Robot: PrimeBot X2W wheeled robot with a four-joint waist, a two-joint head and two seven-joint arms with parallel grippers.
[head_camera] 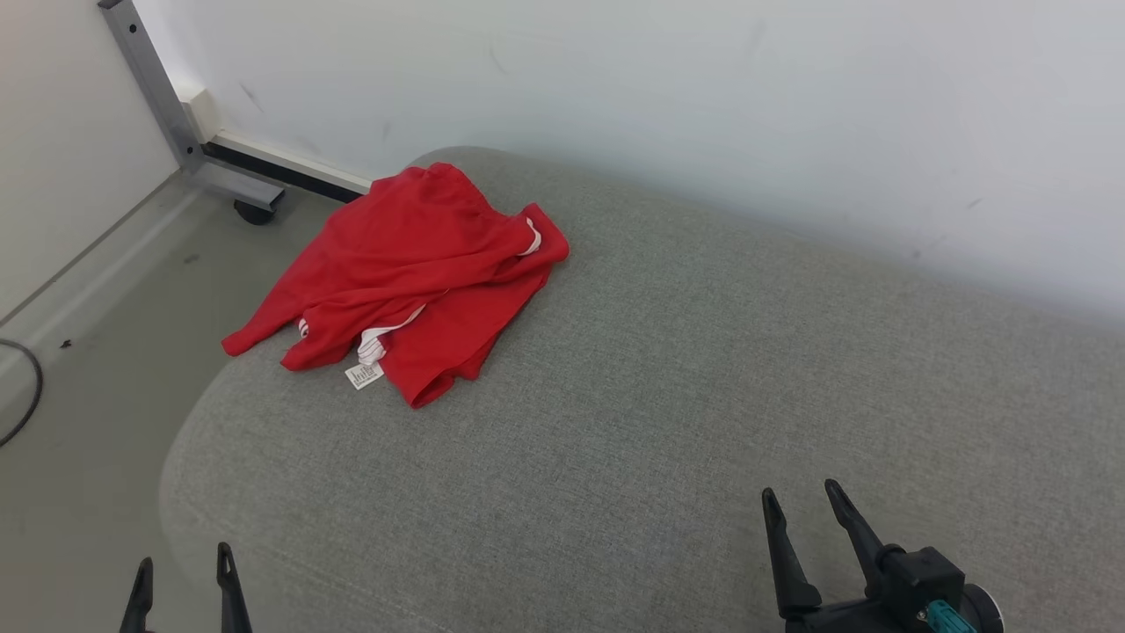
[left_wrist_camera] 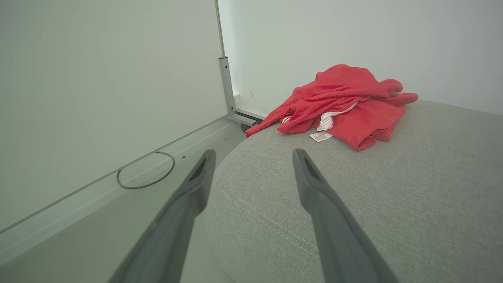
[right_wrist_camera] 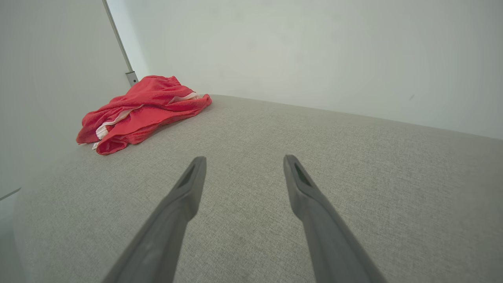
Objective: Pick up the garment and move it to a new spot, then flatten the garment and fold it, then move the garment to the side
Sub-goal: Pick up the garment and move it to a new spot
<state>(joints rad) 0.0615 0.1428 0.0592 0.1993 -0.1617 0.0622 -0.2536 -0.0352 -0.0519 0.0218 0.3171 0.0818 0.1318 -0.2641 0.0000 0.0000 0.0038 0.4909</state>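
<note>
Lying on the grey floor [head_camera: 105,369] at the far left of the head view, a dark cable [head_camera: 26,387] curves in a loop. Behind it a grey metal leg [head_camera: 154,88] slants down to a black wheel [head_camera: 255,211] near the foot of the white wall [head_camera: 703,105].

At the lower left the left gripper [head_camera: 185,556] shows its two dark finger tips spread apart with nothing between them. In its wrist view the fingers hang over the rounded left edge of the cushion [head_camera: 668,369], one over the floor and one over the fabric.

The red garment [head_camera: 413,272] lies crumpled on the far left corner of the grey cushion, close to the wall and well apart from both grippers. It looks like a pair of shorts with white trim. The gathered waist end points up toward the wall, and the open leg ends point down toward the robot and to the left. Its longest stretch runs on a diagonal, from a narrow red tip at the cushion's left edge up and right to a folded corner on the wall side. One layer is folded over another, and a small white label [head_camera: 363,375] sticks out flat on the cushion at the near edge, between the two leg ends.

Bare grey fabric covers the cushion to the right of the garment.

At the lower right the right gripper [head_camera: 802,489] hovers over the cushion with its fingers pointing up the view. They stand wide apart and hold nothing, and its black body carries a teal part at the bottom edge.
</note>
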